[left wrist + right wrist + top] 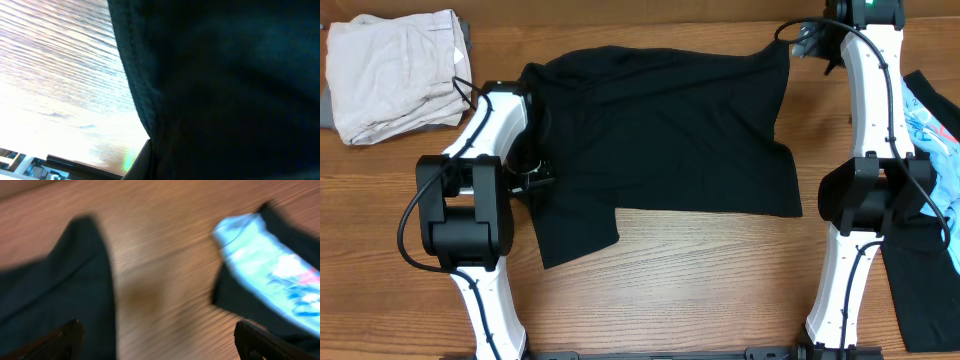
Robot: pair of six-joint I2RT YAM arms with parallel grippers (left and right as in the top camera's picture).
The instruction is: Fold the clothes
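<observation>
Squaring up the black shirt point(670, 130) for its first fold.

Lies spread across the middle of the table point(720, 290), mostly flat, one sleeve trailing off its near-left corner. The left gripper point(532, 178), pressed at the shirt's left edge, is clamped shut, with mostly dark cloth in that wrist view. Right gripper point(162, 340) with fingers wide apart, holding nothing, above bare wood just off the shirt's far-right corner. Bring it down onto that corner, pinch the hem only, and lift both sides evenly to avoid bunching. Keep clear of the blue printed garment point(930, 125) to the shirt's right, and leave alone the folded beige garment point(395, 75) off its far-left corner.
</observation>
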